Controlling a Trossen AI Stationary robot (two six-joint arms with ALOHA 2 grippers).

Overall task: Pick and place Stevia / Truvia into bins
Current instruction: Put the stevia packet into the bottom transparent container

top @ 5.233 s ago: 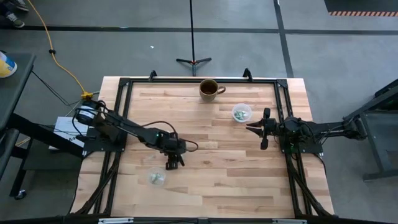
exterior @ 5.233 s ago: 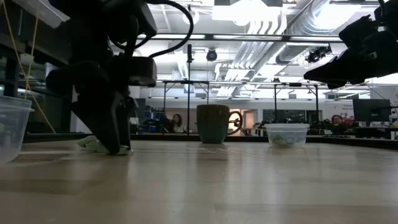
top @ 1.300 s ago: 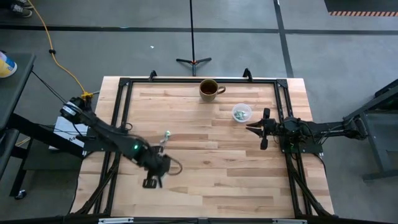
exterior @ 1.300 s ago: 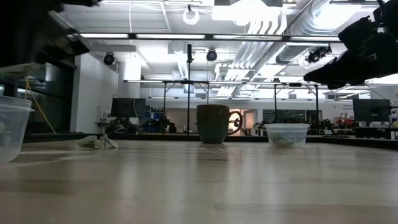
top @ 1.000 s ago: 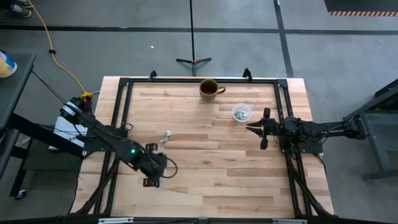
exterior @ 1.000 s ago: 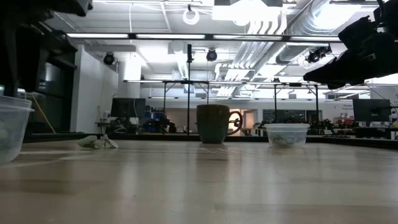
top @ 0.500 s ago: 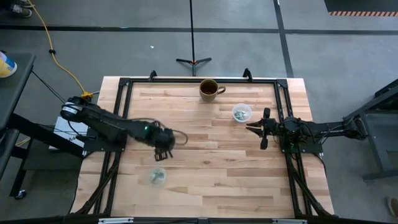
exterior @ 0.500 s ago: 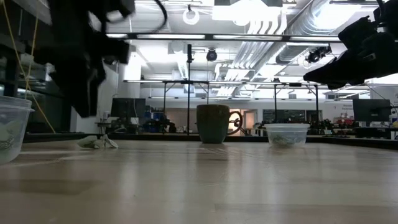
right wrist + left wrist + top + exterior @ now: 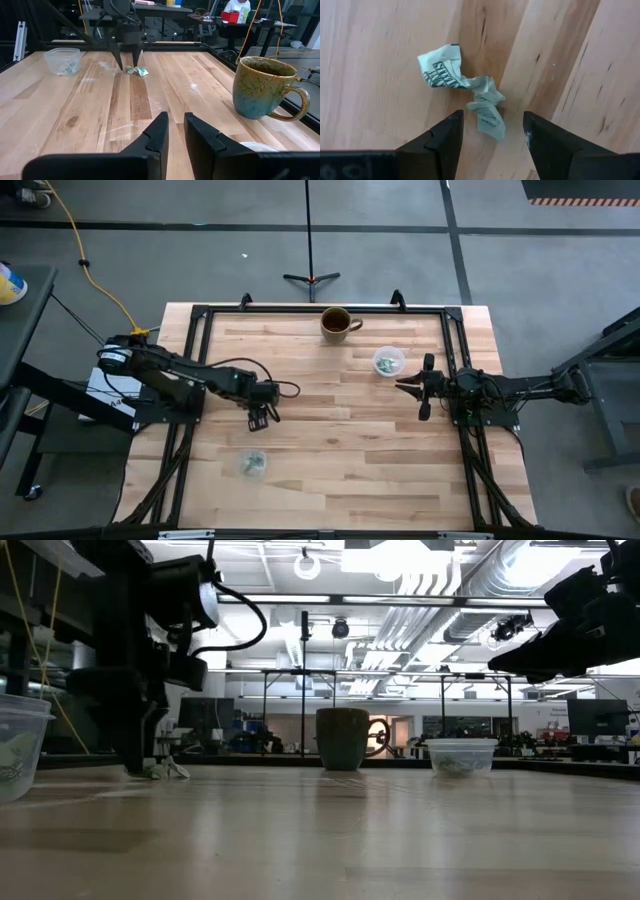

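left gripper [image 9: 490,132] poised over a crumpled sweetener packet, fingers spread and holding nothing

the packet [image 9: 465,90] lies on the wooden table [image 9: 340,440], a twisted pale green wad just ahead of the fingertips, its tail end sitting in the gap between them and the printed end sticking out past the left finger side. to do this well i'd drop straight down and nudge forward a touch so the pads close on the bunched middle, not the thin tail, which would likely slip out. keep the tips grazing the wood since paper this flat is easy to miss. nearest bin, a clear cup [image 9: 251,464] with packets in it, sits near, back toward the table's front edge. right gripper [image 9: 173,131] waits by the other cup [image 9: 388,361], fingers almost closed, nothing held.
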